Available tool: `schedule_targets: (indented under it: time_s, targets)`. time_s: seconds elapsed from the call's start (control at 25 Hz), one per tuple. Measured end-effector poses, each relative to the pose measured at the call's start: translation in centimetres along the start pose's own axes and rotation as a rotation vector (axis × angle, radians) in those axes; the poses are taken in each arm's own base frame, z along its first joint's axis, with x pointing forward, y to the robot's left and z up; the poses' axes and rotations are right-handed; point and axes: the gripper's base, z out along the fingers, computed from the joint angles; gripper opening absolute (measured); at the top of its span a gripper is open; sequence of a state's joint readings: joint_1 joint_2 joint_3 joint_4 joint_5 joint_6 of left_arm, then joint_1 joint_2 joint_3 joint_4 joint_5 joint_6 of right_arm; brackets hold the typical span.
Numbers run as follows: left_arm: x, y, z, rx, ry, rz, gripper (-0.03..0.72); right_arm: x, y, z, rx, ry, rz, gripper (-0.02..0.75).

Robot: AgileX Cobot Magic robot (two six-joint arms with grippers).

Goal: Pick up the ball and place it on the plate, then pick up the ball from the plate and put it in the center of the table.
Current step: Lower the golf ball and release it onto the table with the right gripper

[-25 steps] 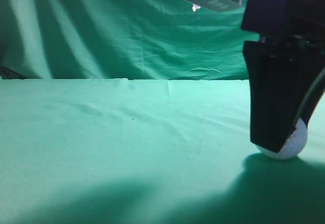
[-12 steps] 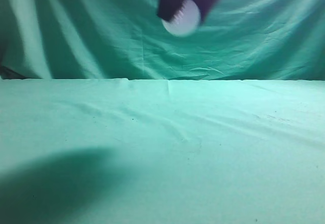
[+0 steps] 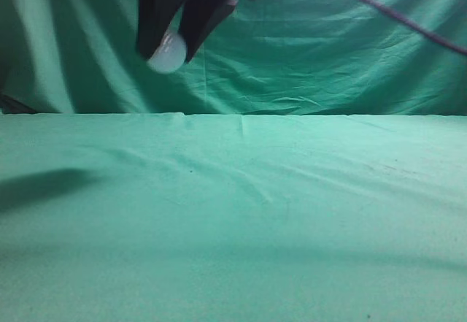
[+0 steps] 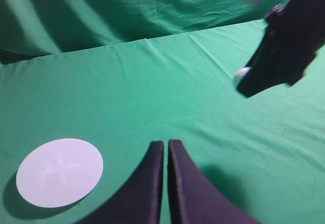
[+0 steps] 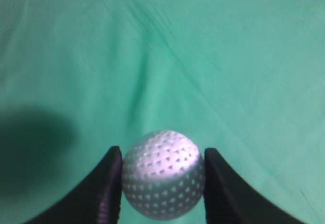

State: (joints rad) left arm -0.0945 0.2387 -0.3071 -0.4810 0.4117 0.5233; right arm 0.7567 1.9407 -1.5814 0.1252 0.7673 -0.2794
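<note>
With the right pincer [image 5: 162, 183] pinching the ball [image 5: 163, 174] high over the worktop [image 3: 292, 212] and the left pincer [image 4: 166, 150] pressed together, pls carry it slowly to the plate [image 4: 59, 171] w/o loosening.

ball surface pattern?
White golf ball, dimpled all over; clearest in the right wrist view, clamped in the right pincer.
</note>
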Motion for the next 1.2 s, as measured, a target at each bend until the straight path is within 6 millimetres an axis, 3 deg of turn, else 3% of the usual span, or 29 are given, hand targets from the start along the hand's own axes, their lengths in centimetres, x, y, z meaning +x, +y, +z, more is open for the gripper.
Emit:
schedule_targets:
  time_s: [0.2, 0.4, 0.64, 0.68, 0.8, 0.96, 1.04, 1.2]
  targets:
    - [0.0, 0.0, 0.0, 0.000, -0.002, 0.000, 0.000, -1.3, -0.1, 5.0, -0.010, 0.021, -0.012, 0.324]
    - [0.0, 0.0, 0.0, 0.000, -0.002, 0.000, 0.000, -1.3, -0.1, 8.5, -0.016, 0.047, -0.014, 0.324]
    - [0.0, 0.0, 0.0, 0.000, -0.003, 0.001, 0.000, -1.3, -0.1, 9.5, -0.011, 0.031, -0.012, 0.324]
    - [0.0, 0.0, 0.0, 0.000, -0.003, 0.001, 0.000, -1.3, -0.1, 9.5, -0.011, 0.031, -0.012, 0.402]
    - [0.0, 0.0, 0.0, 0.000, -0.003, 0.001, 0.000, -1.3, -0.1, 9.6, -0.011, 0.032, -0.007, 0.528]
    - [0.0, 0.1, 0.0, -0.010, 0.003, 0.027, 0.000, -2.2, -0.1, 7.7, -0.013, 0.027, 0.055, 0.528]
    - [0.1, 0.1, 0.0, -0.012, 0.004, 0.033, 0.000, -3.3, -0.1, 5.1, -0.009, 0.026, 0.060, 0.408]
    - [0.1, 0.1, 0.0, -0.015, 0.006, 0.041, 0.000, -4.8, -0.1, -1.7, 0.016, 0.046, 0.028, 0.092]
